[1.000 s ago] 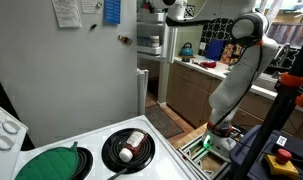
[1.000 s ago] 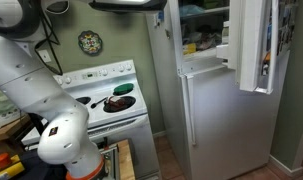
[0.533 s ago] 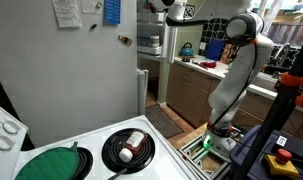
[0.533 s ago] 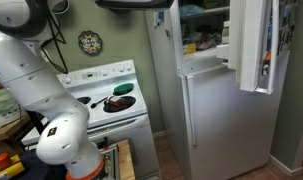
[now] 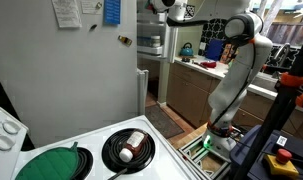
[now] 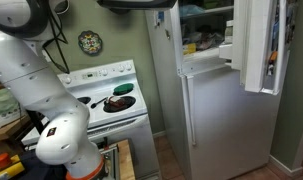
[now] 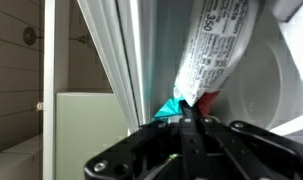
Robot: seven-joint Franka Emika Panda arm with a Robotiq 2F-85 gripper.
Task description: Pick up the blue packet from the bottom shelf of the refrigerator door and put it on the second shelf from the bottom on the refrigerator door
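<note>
Kitchen | refrigerator door (image 6: 253, 45) open | gripper (image 7: 191, 112) pinching blue packet (image 7: 216, 50)

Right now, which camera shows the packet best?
The wrist view: the packet is close up, its printed face visible, and its lower end is pinched in the end effector. In both exterior views the packet is too small or hidden to make out.
</note>
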